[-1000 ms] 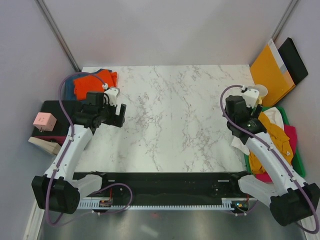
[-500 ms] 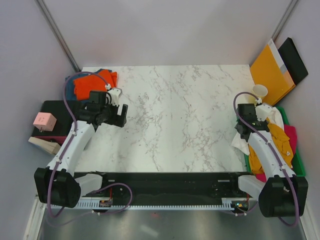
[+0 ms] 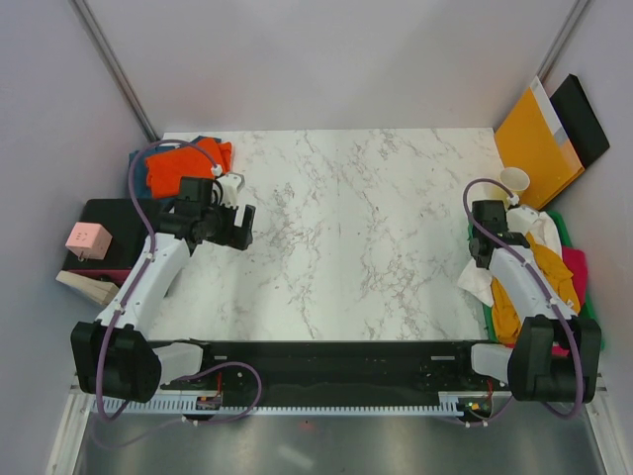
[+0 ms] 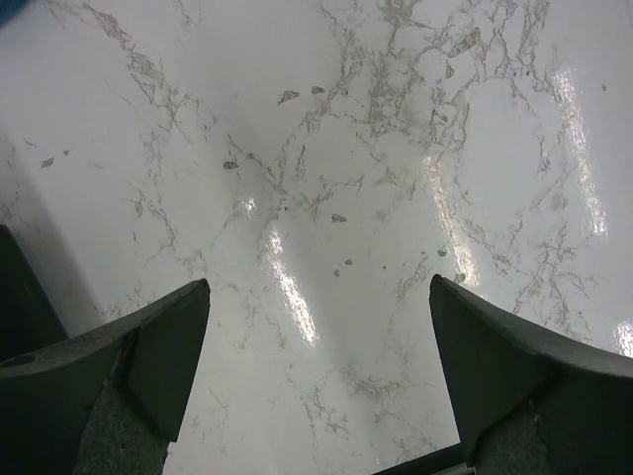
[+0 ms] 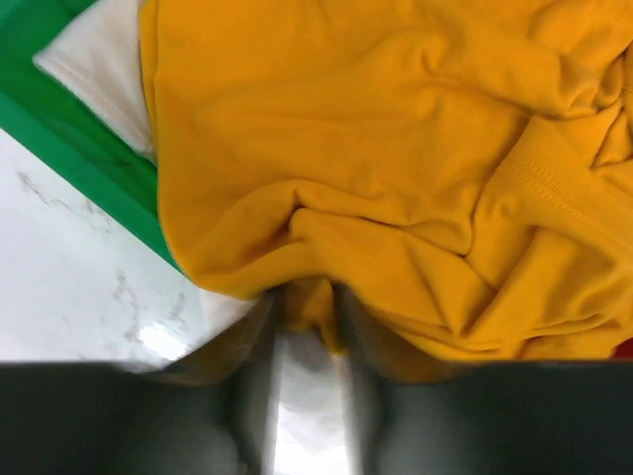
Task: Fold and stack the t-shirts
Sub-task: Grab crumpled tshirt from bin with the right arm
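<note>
Two robot arms work at a marble table (image 3: 356,228), seen from above. At the far left corner lie an orange t-shirt (image 3: 193,158) and a teal-blue t-shirt (image 3: 138,170), flattened one on the other, apparently the start of the finished stack. Just in front of them the left gripper (image 3: 238,226) hovers over bare marble with its jaws spread wide and nothing between them, probably parked there to help spread the next shirt. The middle of the table lies open as folding space. At the right edge a green bin (image 5: 79,143) holds the crumpled, unfolded shirts: a white t-shirt (image 5: 99,59), a magenta t-shirt (image 3: 576,265) and, on top, the mustard-yellow t-shirt (image 5: 396,148). The right gripper (image 5: 307,302) is pressed into this yellow heap, jaws narrow on either side of a raised fold, likely to lift it onto the table. Blur hides whether the pinch is closed.
</note>
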Robot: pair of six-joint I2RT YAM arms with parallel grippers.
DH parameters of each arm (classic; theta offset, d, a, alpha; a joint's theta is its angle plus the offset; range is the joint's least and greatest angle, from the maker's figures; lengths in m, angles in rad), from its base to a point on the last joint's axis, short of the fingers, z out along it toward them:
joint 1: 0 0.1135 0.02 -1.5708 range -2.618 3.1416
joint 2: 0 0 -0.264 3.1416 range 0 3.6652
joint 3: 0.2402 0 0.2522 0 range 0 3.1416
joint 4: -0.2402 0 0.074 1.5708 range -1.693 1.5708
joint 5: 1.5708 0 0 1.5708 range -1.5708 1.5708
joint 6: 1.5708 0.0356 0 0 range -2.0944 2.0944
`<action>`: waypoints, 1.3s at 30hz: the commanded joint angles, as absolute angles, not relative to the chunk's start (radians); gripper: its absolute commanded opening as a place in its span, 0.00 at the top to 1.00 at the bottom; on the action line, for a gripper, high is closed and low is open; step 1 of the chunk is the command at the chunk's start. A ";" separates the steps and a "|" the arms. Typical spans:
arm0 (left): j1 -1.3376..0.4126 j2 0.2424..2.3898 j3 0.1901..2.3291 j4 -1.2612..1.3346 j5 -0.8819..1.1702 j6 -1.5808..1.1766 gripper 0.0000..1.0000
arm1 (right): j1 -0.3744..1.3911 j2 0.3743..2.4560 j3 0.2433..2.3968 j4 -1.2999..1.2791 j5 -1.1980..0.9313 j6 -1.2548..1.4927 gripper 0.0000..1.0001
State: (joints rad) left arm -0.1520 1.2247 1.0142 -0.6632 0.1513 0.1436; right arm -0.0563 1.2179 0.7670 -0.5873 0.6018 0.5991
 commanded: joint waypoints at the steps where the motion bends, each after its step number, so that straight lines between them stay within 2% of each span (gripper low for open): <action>1: -0.149 1.220 1.051 -0.649 0.156 0.130 0.02 | -0.063 1.221 0.805 -0.537 0.603 0.617 0.83; 3: -0.149 1.215 1.045 -0.647 0.156 0.130 0.02 | -0.064 1.213 0.807 -0.526 0.600 0.618 1.00; 8: -0.149 1.210 1.042 -0.650 0.164 0.132 0.02 | -0.064 1.163 0.822 -0.511 0.580 0.592 1.00; 10: -0.149 1.209 1.043 -0.649 0.167 0.130 0.02 | -0.063 1.135 0.834 -0.509 0.574 0.583 0.87; 11: -0.149 1.210 1.043 -0.650 0.172 0.127 0.02 | -0.063 1.131 0.836 -0.509 0.574 0.575 0.78; 12: -0.149 1.212 1.045 -0.652 0.175 0.127 0.02 | -0.063 1.128 0.838 -0.511 0.571 0.574 0.54; 13: -0.149 1.213 1.045 -0.650 0.176 0.126 0.02 | -0.063 1.131 0.842 -0.515 0.568 0.569 0.47; 15: -0.149 1.215 1.046 -0.650 0.178 0.126 0.02 | -0.063 1.131 0.839 -0.522 0.568 0.569 0.42; 17: -0.149 1.216 1.048 -0.652 0.176 0.124 0.02 | -0.064 1.129 0.830 -0.520 0.577 0.574 0.42; 27: -0.149 1.215 1.040 -0.657 0.172 0.127 0.02 | -0.066 1.187 0.821 -0.511 0.597 0.587 0.57; 34: -0.149 1.221 1.037 -0.655 0.170 0.129 0.02 | -0.068 1.246 0.836 -0.514 0.586 0.592 0.57; 35: -0.149 1.221 1.035 -0.655 0.169 0.127 0.02 | -0.069 1.247 0.839 -0.512 0.586 0.591 0.60; 36: -0.149 1.221 1.035 -0.655 0.170 0.129 0.02 | -0.069 1.249 0.838 -0.512 0.584 0.591 0.72; 38: -0.149 1.226 1.034 -0.653 0.170 0.130 0.02 | -0.069 1.250 0.842 -0.512 0.586 0.586 0.87; 39: -0.149 1.226 1.034 -0.655 0.170 0.127 0.02 | -0.068 1.249 0.847 -0.515 0.586 0.589 1.00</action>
